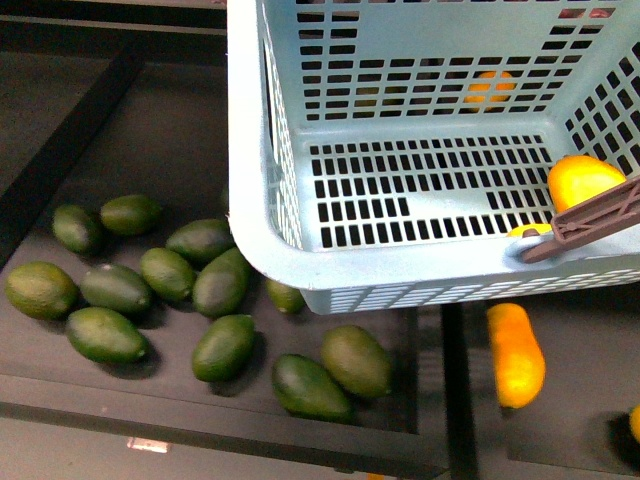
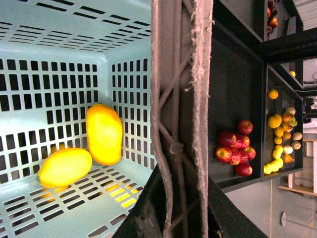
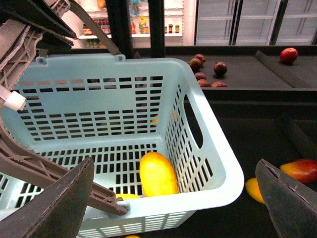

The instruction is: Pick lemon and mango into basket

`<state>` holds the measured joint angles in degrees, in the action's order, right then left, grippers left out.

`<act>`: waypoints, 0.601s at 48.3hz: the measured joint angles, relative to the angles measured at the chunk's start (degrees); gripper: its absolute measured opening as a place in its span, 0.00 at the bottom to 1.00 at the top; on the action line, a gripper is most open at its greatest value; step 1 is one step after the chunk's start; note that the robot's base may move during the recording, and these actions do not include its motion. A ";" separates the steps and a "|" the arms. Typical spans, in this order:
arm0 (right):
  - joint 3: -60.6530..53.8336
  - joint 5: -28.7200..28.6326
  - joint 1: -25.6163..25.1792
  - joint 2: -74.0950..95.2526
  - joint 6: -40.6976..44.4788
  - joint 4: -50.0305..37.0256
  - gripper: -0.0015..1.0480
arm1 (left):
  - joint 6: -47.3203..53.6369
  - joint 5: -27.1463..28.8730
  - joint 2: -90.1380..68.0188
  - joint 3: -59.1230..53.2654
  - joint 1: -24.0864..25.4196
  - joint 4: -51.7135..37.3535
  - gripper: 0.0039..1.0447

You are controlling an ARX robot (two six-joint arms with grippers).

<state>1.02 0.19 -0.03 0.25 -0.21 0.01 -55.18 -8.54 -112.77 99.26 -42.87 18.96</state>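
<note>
The basket (image 1: 440, 265) is the big thing here, pale turquoise with slotted walls and floor, sitting over the dark shelf (image 1: 170, 140) in the front view with one brown-grey handle (image 1: 590, 222) lying across its near rim. Front view only catches a slice of the inside: the mango (image 1: 580, 180) is against the basket's right wall, and just a sliver of the lemon (image 1: 530, 230) peeks out next to the handle's hinge. The left wrist view fills that in nicely, looking straight into the basket: mango (image 2: 104, 133) and lemon (image 2: 65, 167) lie touching each other on the slotted floor in a corner, both clearly inside. That same view also picks up a pile of red apples (image 2: 235, 147) on a shelf beyond the basket, which the front view doesn't have. Right wrist view shows the mango (image 3: 157, 174) on the basket floor near the front wall, and the right gripper (image 3: 173, 198) with its two dark fingers (image 3: 54, 203) spread wide apart with nothing between them, hanging just outside the basket's near rim. Left gripper has its dark fingers closed around the basket's handle. Outside the basket, the front view has a bunch of dark green fruits (image 1: 180, 290) scattered by its left corner and one loose orange-yellow fruit (image 1: 515, 352) just below its front wall.
</note>
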 joint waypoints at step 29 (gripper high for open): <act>0.00 -0.15 0.02 -0.09 0.02 0.11 0.92 | 0.55 1.03 -0.02 0.00 0.63 0.00 0.07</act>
<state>1.02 0.03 -0.01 0.16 -0.19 0.12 -54.63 -7.51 -112.79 99.26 -42.24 18.96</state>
